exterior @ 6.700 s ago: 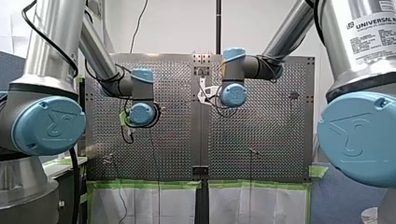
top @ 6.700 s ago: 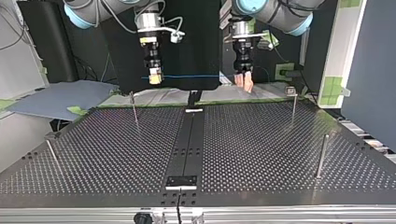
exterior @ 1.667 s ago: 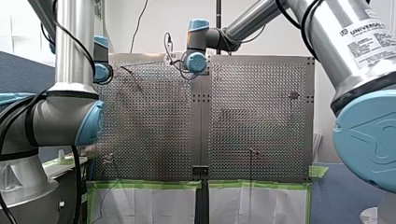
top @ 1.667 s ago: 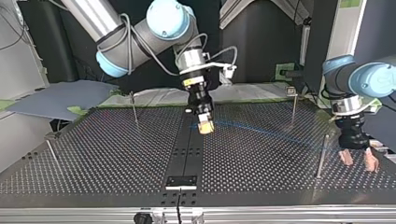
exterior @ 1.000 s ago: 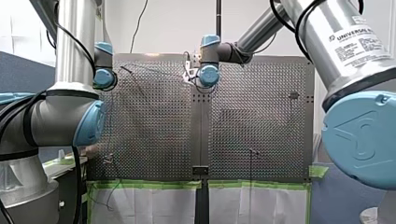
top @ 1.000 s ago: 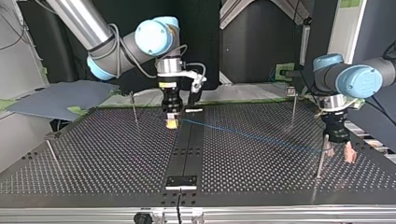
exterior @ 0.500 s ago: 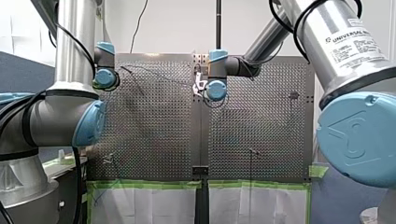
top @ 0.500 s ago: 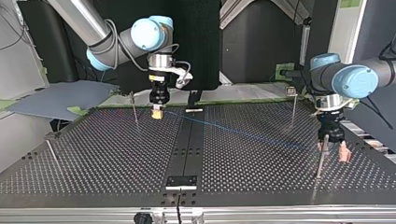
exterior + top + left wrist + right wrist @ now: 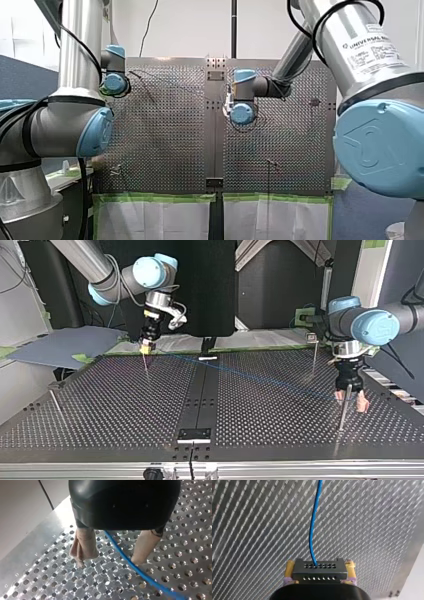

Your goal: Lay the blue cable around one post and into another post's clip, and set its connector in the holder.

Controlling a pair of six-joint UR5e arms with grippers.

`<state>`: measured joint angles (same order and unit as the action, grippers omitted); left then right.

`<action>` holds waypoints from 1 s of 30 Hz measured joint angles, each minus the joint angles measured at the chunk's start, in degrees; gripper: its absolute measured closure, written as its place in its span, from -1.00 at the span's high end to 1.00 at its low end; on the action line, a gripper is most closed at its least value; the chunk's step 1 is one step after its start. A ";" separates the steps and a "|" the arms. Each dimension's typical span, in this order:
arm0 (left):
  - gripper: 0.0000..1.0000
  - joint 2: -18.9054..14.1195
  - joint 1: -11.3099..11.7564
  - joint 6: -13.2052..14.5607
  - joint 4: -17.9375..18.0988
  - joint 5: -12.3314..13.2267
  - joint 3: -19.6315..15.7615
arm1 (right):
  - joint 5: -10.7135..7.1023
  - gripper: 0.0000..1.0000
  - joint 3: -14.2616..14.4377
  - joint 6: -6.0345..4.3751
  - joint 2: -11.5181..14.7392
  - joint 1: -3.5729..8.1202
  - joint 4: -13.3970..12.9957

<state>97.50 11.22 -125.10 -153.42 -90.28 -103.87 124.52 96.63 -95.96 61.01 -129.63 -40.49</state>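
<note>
The blue cable (image 9: 260,376) stretches low over the perforated table (image 9: 100,410), from the top view's far left to its near right. My right gripper (image 9: 146,346) hangs just above the far left post (image 9: 145,362). In the right wrist view its yellow pads (image 9: 290,568) are shut on the black connector (image 9: 319,570), with the cable (image 9: 312,530) leading ahead. My left gripper (image 9: 351,400) is open beside the top of the near right post (image 9: 343,412). In the left wrist view the cable (image 9: 130,565) runs between its beige pads (image 9: 83,545).
Other thin posts stand at the top view's far right (image 9: 314,357) and near left (image 9: 55,405). A black plate (image 9: 195,433) sits on the dark centre strip near the front edge. Both arms' wrists show in the front view, the left (image 9: 115,82) and the right (image 9: 243,112).
My right gripper has carried the connector toward the top view's far left, up to the far left post, swinging the cable with it. My left gripper has shifted slightly by the near right post.
</note>
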 joint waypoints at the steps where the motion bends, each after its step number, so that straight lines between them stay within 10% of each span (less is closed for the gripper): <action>1: 1.00 0.00 -0.07 0.06 -0.04 -0.09 0.00 | 0.14 -1.00 0.54 -0.12 -0.41 0.32 -0.54; 18: 1.00 0.00 -0.49 0.94 -0.13 -0.89 0.00 | -2.30 -1.00 10.28 -8.25 -9.87 5.60 -10.27; 30: 1.00 0.00 -0.55 1.27 -0.13 -0.91 0.01 | -9.02 -1.00 17.28 -8.02 -16.86 12.43 -17.27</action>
<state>97.50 10.67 -123.83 -153.56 -91.19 -103.86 115.51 113.91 -103.98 44.14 -117.20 -57.75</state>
